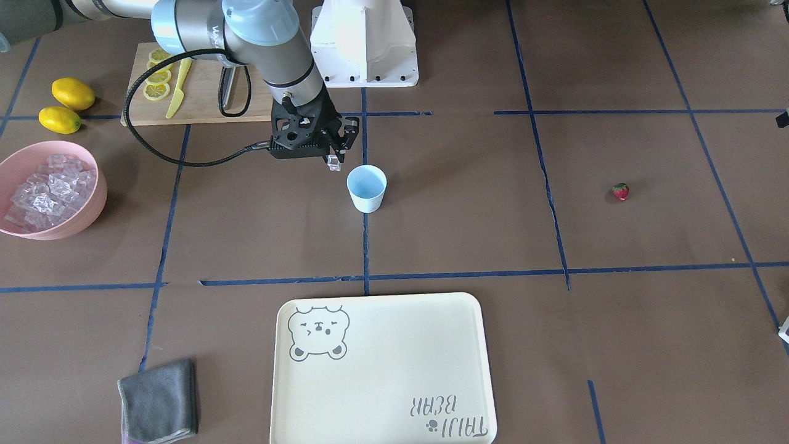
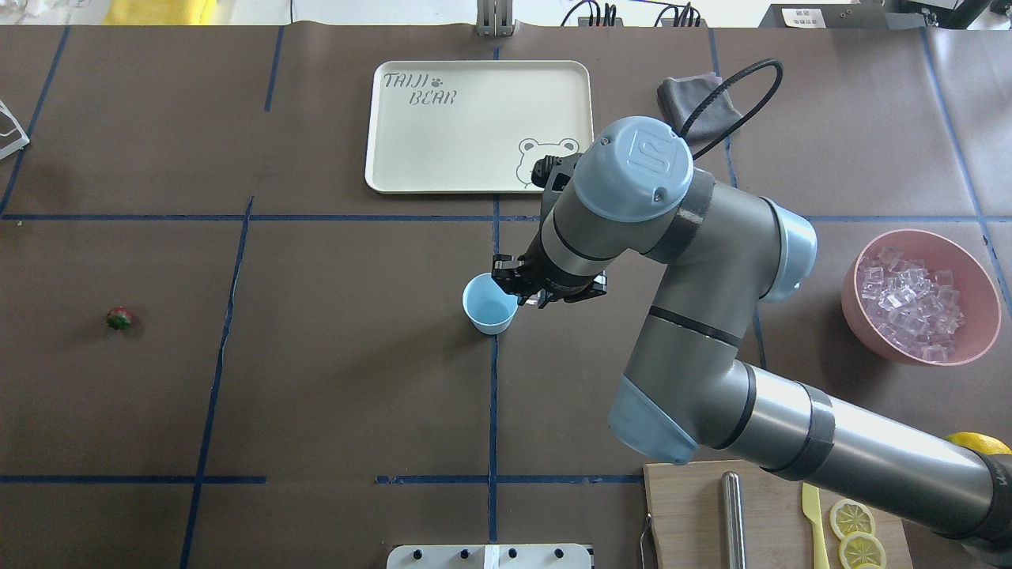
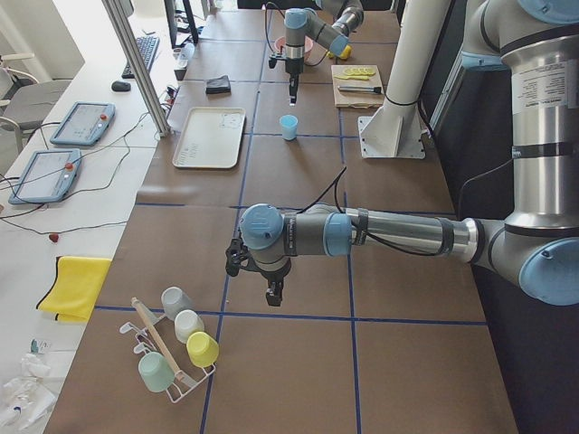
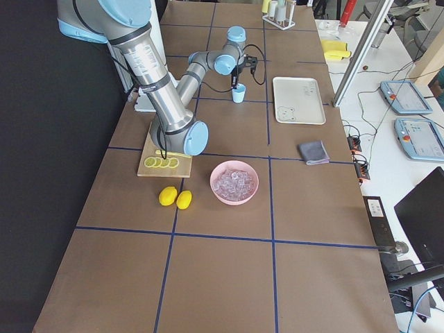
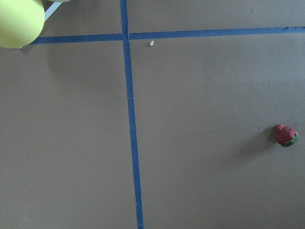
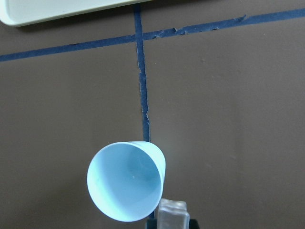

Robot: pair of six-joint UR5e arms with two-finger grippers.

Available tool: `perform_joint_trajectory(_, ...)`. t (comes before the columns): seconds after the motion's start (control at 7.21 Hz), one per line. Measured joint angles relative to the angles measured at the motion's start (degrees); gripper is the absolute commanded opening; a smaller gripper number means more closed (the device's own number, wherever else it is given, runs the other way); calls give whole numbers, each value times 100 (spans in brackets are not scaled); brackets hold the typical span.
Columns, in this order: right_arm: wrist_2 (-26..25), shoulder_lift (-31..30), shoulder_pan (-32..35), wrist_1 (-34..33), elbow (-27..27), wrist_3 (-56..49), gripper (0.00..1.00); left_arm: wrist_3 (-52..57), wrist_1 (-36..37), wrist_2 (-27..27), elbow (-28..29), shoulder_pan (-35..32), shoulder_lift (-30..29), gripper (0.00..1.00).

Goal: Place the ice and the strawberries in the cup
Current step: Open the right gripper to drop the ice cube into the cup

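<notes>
My right claw (image 1: 333,158), 1 ice cube (image 1: 334,163) pinched in its tips, hangs just beside the cup (image 1: 367,188), the only upright thing near it. Bare table (image 1: 468,203) runs from the cup to the strawberry (image 1: 620,191), well apart. The tray (image 1: 394,357) lies flat on the operators' side, past a tape line (image 1: 468,273). The pink bowl (image 1: 97,200), 2 lemons (image 1: 73,92) and cutting board (image 1: 203,98) crowd my right arm's side. My left claw (image 3: 270,295) hovers over open table, near a wire rack (image 3: 156,342).

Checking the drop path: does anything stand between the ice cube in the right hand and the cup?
Nothing visible does. The ice cube hangs in the right hand just beside the blue cup, whose open mouth looks empty.
</notes>
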Motion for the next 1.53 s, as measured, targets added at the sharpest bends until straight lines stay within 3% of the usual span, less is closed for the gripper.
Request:
perform_joint_trajectory(0.28, -141, 347, -63, 335, -584, 181, 8, -11, 0, -4, 0, 0, 0, 100)
perform_joint_trajectory(0.42, -171, 394, -76, 532, -779, 224, 31, -14, 0, -4, 0, 0, 0, 100)
perform_joint_trajectory(0.55, -180, 412, -90, 633, -863, 245, 77, -17, 0, -2, 0, 0, 0, 100)
perform_joint_trajectory(0.69, -185, 414, -109, 671, -890, 248, 86, -19, 0, -3, 3, 0, 0, 100)
perform_joint_trajectory(0.97, -198, 412, -136, 688, -900, 237, 94, -8, 0, 1, 7, 0, 0, 100)
perform_joint_trajectory(1.25, -174, 377, -90, 677, -775, 228, 94, 7, 2, 2, 21, 0, 3, 100)
perform_joint_trajectory(1.53, 62, -102, 264, 587, -257, 214, 94, 13, 6, 0, 87, 0, 7, 100)
